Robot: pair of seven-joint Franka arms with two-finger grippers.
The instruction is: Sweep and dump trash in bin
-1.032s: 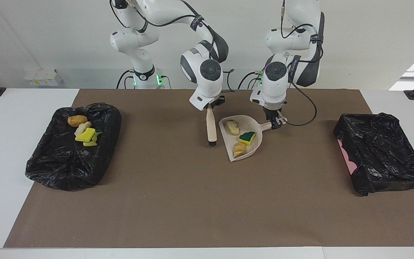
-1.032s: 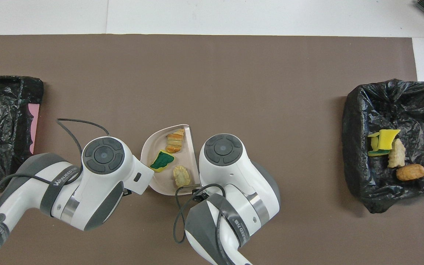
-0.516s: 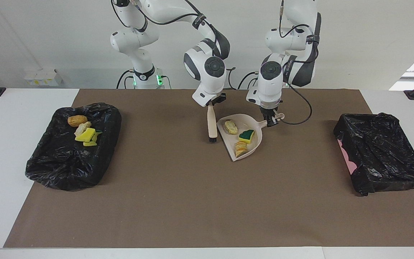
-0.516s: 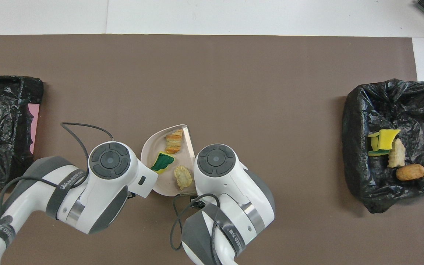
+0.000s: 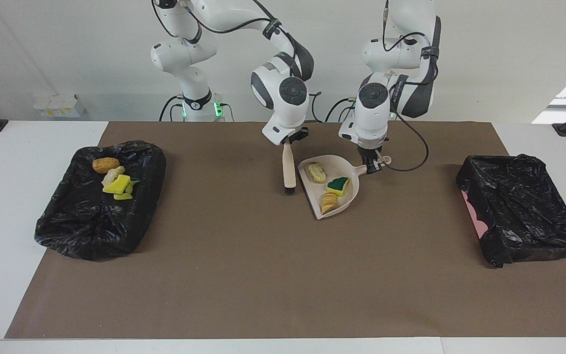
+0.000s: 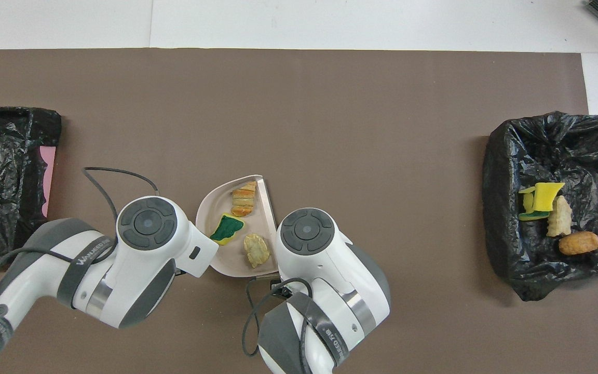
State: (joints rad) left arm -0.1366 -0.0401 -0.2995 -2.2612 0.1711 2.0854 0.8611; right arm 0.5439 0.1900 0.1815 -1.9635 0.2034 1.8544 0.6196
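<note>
Both arms are bent low over the middle of the brown mat (image 5: 243, 275) that covers the desk (image 5: 13, 206). The left tool (image 5: 374, 167) is clamped on the handle of the beige dustpan (image 5: 349, 199), which sits tilted, its open mouth facing the right arm's end. The right tool (image 5: 291, 141) is closed around the top of the brush (image 5: 289, 169), which hangs upright just beside the dustpan's mouth, its dark bristles pointing down at the mat. From overhead the two wrist housings hide both tools.

Three scraps of trash lie in the dustpan: a pale bread chunk (image 5: 317, 172) nearest the robots, a sponge piece with a green face (image 5: 337, 185) in the middle, and a golden-brown ridged chunk (image 5: 328, 202) farthest from them, close to the pan's lip. In the overhead view the same three show as the pale chunk (image 6: 256, 250), the green-faced sponge (image 6: 227, 229) and the ridged chunk (image 6: 243, 199).

Toward the right arm's end of the desk sits a bin lined with a black bag (image 5: 71, 231). Four scraps rest in it: a round brown bread chunk (image 5: 105, 164), a pale chunk (image 5: 112, 175) touching it, and two yellow sponge pieces (image 5: 118, 185) lying together.

Toward the left arm's end is a second bin wrapped in black plastic (image 5: 523, 211), a strip of pink showing at its edge. I can't see whether anything lies in it.
</note>
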